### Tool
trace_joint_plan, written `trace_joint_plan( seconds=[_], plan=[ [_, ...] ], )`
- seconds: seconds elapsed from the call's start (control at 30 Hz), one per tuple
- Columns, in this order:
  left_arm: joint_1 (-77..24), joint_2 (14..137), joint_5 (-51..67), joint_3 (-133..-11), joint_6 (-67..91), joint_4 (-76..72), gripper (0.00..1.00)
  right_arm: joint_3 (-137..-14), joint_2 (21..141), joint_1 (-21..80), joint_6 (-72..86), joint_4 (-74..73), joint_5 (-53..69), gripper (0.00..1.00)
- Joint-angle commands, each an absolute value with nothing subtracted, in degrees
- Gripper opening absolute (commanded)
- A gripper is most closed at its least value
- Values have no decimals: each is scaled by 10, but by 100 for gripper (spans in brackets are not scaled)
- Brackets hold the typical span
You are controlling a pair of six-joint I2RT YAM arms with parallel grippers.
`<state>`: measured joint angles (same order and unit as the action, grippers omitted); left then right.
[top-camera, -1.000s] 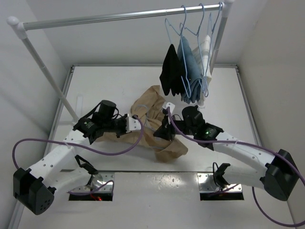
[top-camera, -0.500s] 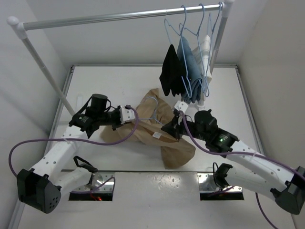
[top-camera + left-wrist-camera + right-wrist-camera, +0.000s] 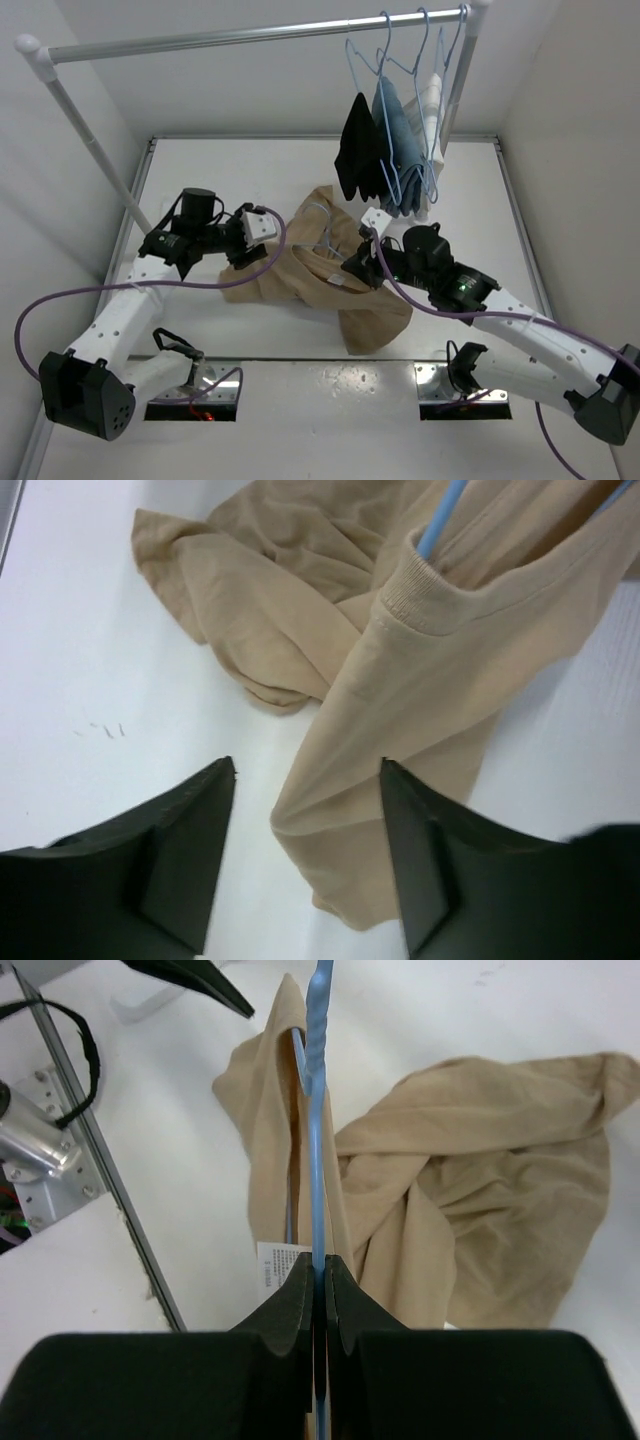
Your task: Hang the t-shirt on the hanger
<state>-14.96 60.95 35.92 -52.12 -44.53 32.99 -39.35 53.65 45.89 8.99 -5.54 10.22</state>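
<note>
The tan t-shirt [image 3: 300, 282] lies crumpled on the white table, its ribbed collar [image 3: 420, 580] threaded over the light-blue wire hanger [image 3: 318, 1110]. My right gripper [image 3: 354, 266] is at the shirt's right side and is shut on the hanger wire [image 3: 442, 518], jaws pinched on it [image 3: 319, 1260]. A white label [image 3: 272, 1265] shows beside the jaws. My left gripper [image 3: 243, 256] hovers at the shirt's left edge and is open [image 3: 308, 770]. A loose tan fold lies on the table below the gap, touching neither finger.
A clothes rail [image 3: 250, 35] crosses the back, and its slanted post [image 3: 100, 160] stands near my left arm. A black garment [image 3: 358, 150], a blue one [image 3: 395, 130] and a white one [image 3: 432, 100] hang on blue hangers at back right, just above the shirt.
My left gripper has opened, let go of the shirt and pulled back to the left. My right gripper moved right with the hanger, and the shirt spread out around it.
</note>
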Motion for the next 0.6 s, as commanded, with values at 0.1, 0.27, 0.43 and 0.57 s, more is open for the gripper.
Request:
trace_joint_plan(
  seconds=[0.1, 0.27, 0.43, 0.57],
  plan=[
    [-121, 569, 378, -555, -387, 284, 82, -493, 556, 474, 76, -40, 101, 0],
    [-116, 520, 378, -539, -289, 211, 88, -550, 591, 486, 78, -33, 68, 0],
    [-116, 476, 340, -553, -177, 142, 100, -648, 646, 497, 84, -45, -47, 0],
    [-111, 471, 325, -593, -107, 113, 100, -765, 698, 497, 75, -76, -165, 0]
  ],
)
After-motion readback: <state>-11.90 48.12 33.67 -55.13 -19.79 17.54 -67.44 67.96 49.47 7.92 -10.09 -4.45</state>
